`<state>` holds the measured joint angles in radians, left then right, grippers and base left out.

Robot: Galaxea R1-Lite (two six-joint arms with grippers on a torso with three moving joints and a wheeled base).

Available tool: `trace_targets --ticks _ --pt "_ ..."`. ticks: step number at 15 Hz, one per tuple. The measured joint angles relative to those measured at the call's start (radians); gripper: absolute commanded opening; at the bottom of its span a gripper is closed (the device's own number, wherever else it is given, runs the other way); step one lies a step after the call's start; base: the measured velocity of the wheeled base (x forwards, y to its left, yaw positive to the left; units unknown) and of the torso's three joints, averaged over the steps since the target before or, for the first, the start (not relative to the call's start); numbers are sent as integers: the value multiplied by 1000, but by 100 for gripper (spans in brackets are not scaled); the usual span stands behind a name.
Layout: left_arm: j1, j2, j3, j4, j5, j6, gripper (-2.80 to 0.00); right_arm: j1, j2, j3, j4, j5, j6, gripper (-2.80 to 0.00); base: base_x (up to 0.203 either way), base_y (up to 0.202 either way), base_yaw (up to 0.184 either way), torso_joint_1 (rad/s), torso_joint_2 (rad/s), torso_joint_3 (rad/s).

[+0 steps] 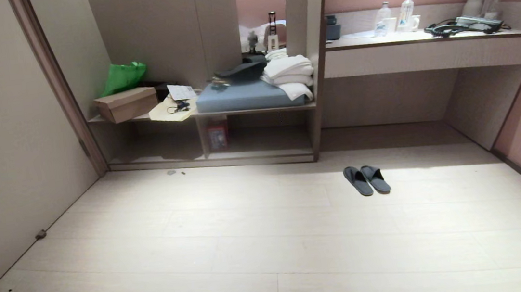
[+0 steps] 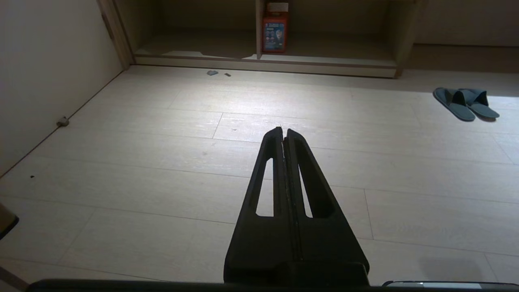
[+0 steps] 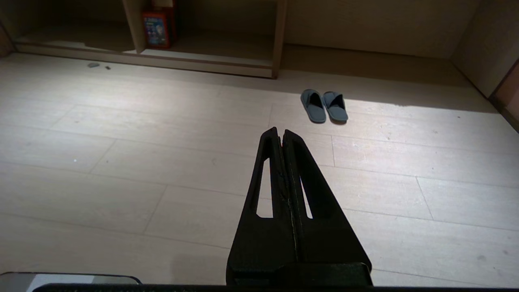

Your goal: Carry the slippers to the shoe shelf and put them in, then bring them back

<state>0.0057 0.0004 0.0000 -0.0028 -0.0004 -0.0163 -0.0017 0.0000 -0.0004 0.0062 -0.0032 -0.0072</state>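
Note:
The dark grey-blue slippers [image 1: 366,180] lie side by side on the pale floor, right of centre, in front of the desk recess; they also show as the slippers [image 2: 465,103] and the slippers [image 3: 324,106] in the wrist views. The shoe shelf [image 1: 262,158] is the low cubby at the back, left of the slippers, with a divider and a pale base board. My left gripper [image 2: 283,130] is shut and empty, well short of the shelf. My right gripper [image 3: 280,131] is shut and empty, some way short of the slippers. Neither arm shows in the head view.
A red box [image 1: 217,134] stands in the shelf by the divider. On top lie a cardboard box [image 1: 126,104], a green bag [image 1: 122,77], a blue cushion [image 1: 248,96], folded towels [image 1: 289,75] and a dark cap [image 1: 240,70]. The long desk [image 1: 429,48] holds bottles and a phone. A wall runs along the left.

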Motion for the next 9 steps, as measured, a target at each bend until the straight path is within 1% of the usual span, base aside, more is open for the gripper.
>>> trace_targets --ticks 9 --pt "0 0 0 0 0 0 -280 0 0 -1 0 0 -4 -280 0 0 0 0 0 0"
